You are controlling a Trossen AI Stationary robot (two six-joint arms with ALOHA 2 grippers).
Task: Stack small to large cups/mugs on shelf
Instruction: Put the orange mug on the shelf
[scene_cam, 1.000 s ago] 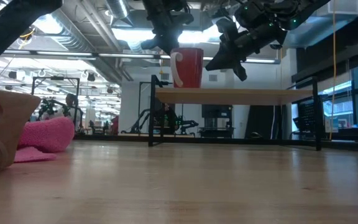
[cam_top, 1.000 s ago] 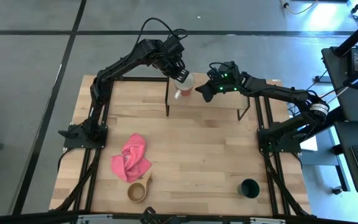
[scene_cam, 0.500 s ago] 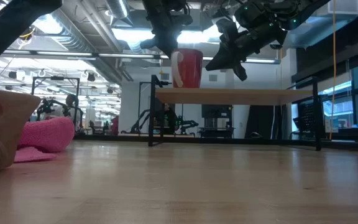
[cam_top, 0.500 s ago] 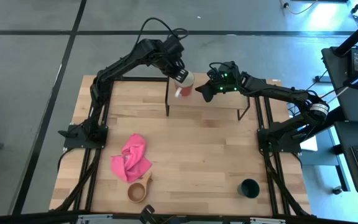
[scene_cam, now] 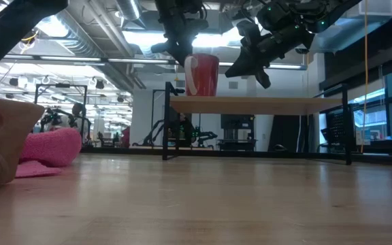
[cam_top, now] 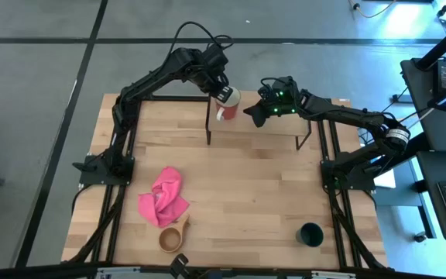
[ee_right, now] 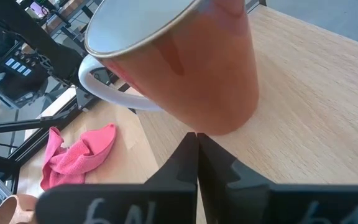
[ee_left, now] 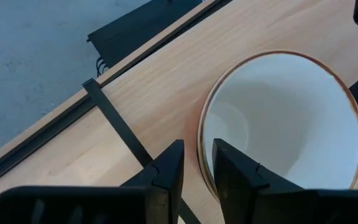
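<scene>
One cup of three is up: the red mug (cam_top: 225, 111) stands on the shelf (cam_top: 273, 129) at its left end. The left gripper (ee_left: 194, 171) straddles its rim, jaws apart. The right gripper (cam_top: 252, 115) waits beside it, jaws together. The green cup (cam_top: 310, 234) and wooden cup (cam_top: 172, 238) remain on the table (cam_top: 246, 194).

The red mug (cam_top: 224, 109) stands at one end of the shelf (cam_top: 273, 130), its rim between the left gripper's (ee_left: 194, 171) parted jaws; the shut right gripper (cam_top: 248, 115) hangs just beside the mug, blocking that side; beyond the right jaws the shelf top lies bare.
</scene>
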